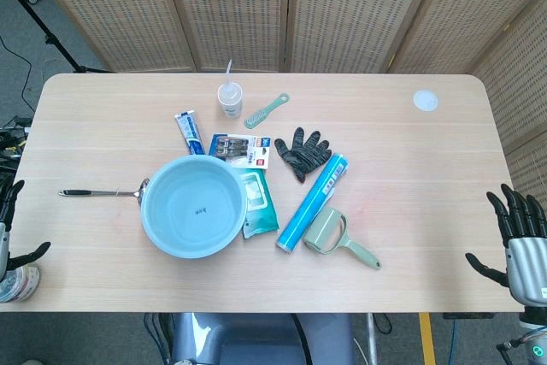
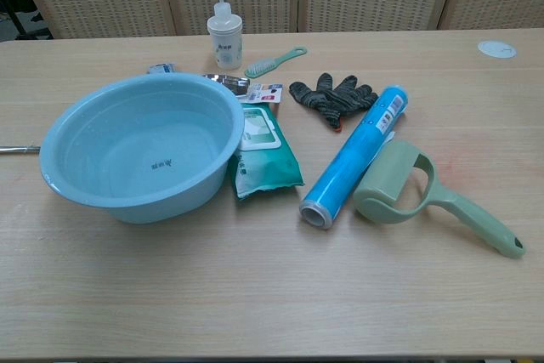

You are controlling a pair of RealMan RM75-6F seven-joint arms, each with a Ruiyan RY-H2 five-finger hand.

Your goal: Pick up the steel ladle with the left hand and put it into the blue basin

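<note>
left hand (image 1: 13,241) nearest, fingers spread, holding nothing | steel ladle (image 1: 101,192) touching blue basin's (image 1: 162,232) left rim | risk: thin handle slips, nudging basin

backdrop: woven rattan folding screen (image 1: 282,6) right along the table's far edge
table: pale wood tabletop (image 1: 410,168), rounded corners
floor: grey (image 1: 21,49), tripod leg (image 1: 43,27) on it

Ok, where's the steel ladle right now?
In the head view the steel ladle lies flat on the table's left side, its bowl against the blue basin's left rim and its handle pointing toward the left edge.
</note>
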